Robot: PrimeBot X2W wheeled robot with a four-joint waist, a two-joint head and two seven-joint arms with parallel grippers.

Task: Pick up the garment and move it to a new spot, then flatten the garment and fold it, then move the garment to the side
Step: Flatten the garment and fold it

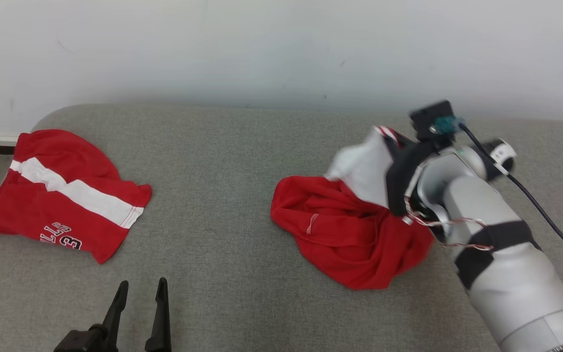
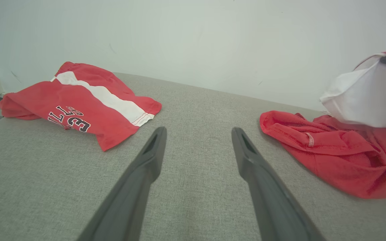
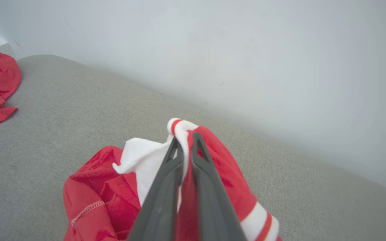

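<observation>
The left gripper [image 1: 143, 283] hangs nearest, its fingers spread wide over the grey cushion [image 1: 223, 161] and gripping nothing. In the head view the garment [image 1: 345, 230] lies at its 2 o'clock, well apart, so the right arm is the closer one. The right gripper [image 3: 186, 139] is pinched tight on the garment's white striped hem, holding that edge up while the red bulk sags toward 7 o'clock onto the cushion. A second red piece [image 1: 61, 195] lies at 10 o'clock.

Red-and-white garments: 2, namely crumpled garment [image 1: 345, 234] and folded garment [image 1: 61, 195]. Grippers: 2, namely left gripper [image 1: 143, 282] and right gripper [image 3: 186, 139]. Grey upholstered surface [image 1: 223, 146]: 1.
</observation>
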